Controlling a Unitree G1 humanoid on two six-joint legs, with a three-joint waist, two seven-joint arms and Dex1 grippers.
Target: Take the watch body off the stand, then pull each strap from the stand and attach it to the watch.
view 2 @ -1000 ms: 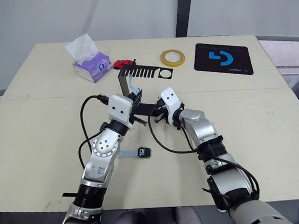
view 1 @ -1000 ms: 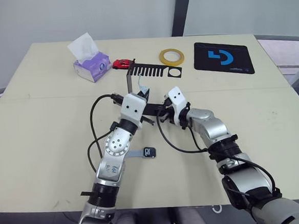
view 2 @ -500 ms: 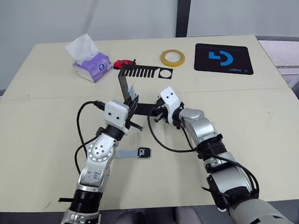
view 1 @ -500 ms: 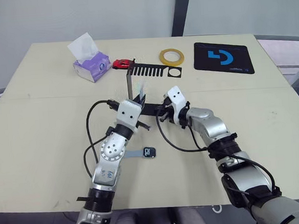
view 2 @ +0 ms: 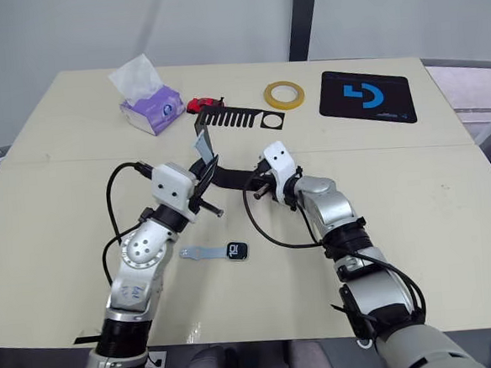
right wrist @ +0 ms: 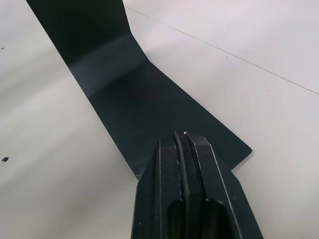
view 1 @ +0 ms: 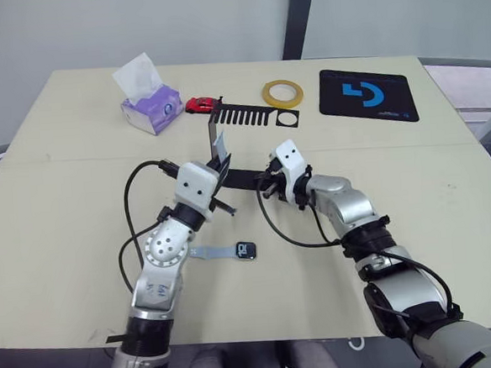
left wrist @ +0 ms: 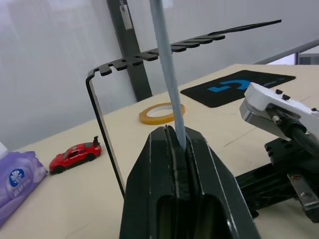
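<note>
The black stand (view 1: 245,115) stands mid-table, its comb plate on top and its flat foot (right wrist: 139,99) towards me. My left gripper (left wrist: 175,130) is shut on a pale blue-grey strap (left wrist: 167,74), which sticks straight up from the fingers beside the stand's upright (view 1: 212,148). My right gripper (right wrist: 180,135) is shut, its tips down on the foot's near end. The watch body (view 1: 247,250) lies screen-up on the table in front of the stand, and the other strap (view 1: 206,251) runs out from its left side.
Along the table's far side are a purple tissue pack (view 1: 148,98), a red toy car (view 1: 202,104), a yellow tape ring (view 1: 282,93) and a black mat with a blue logo (view 1: 366,94). Black cables loop off both wrists.
My left gripper has drawn back to the left and towards me with the strap in it, away from the stand's upright. The right gripper has stayed on the foot.
</note>
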